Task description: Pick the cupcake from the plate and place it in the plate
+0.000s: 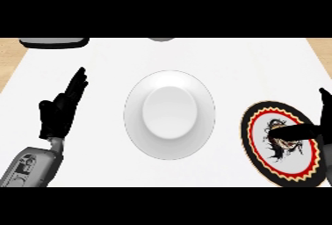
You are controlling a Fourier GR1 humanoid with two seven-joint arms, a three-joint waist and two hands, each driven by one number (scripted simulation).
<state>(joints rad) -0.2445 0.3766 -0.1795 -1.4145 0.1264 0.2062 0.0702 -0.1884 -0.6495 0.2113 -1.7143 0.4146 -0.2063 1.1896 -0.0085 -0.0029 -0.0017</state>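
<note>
Left hand [59, 112] at about 9 o'clock in the head view: fingers straight, together, pointing up toward 1 o'clock, thumb spread to the side, holding nothing; its grey forearm [29, 166] enters from 7 o'clock and slants up to the wrist. Right hand [322, 127] at the 3 o'clock edge, only partly in view: one dark digit reaches inward toward 9 o'clock, another part runs upright along the edge. Whether its fingers close on anything cannot be told.
</note>
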